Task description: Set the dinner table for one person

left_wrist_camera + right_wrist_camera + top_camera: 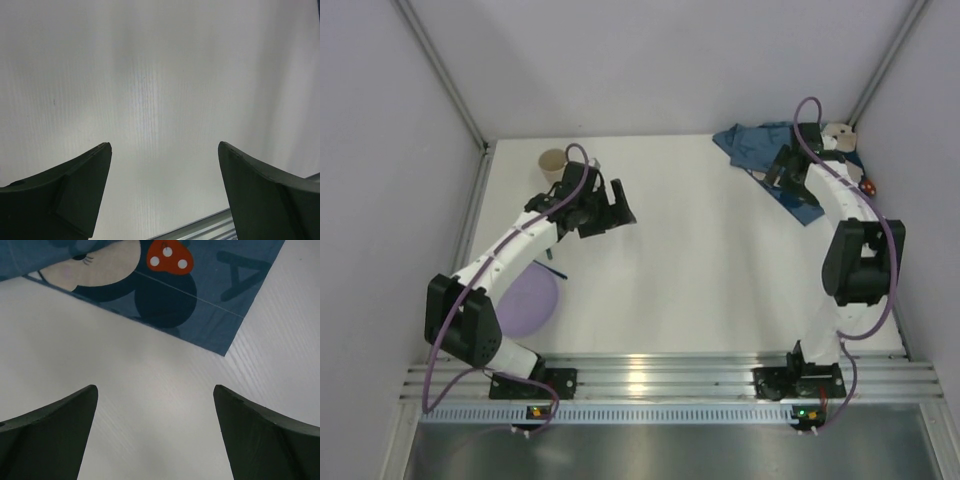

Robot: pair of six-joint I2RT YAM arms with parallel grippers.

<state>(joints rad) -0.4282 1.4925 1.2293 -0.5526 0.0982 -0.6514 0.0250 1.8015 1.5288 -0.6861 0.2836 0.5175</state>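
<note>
The dinner table (700, 280) is a plain white top with a silver rail (660, 375) along its near edge. A crumpled blue cartoon-mouse placemat (755, 148) lies at the far right, and its corner (190, 300) shows in the right wrist view. My right gripper (778, 178) hovers at the placemat's near edge, open (155, 387) over bare table just short of the cloth. My left gripper (618, 205) hangs over the left-centre of the table, open (164, 145) with nothing between its fingers. A beige cup (553, 162) stands at the far left, behind the left wrist.
A lilac plate (532, 298) lies at the near left, partly under the left arm. The beige and red-orange patches by the right wall are the placemat's print. Grey walls close in on three sides. The rail (200, 227) shows below the left fingers.
</note>
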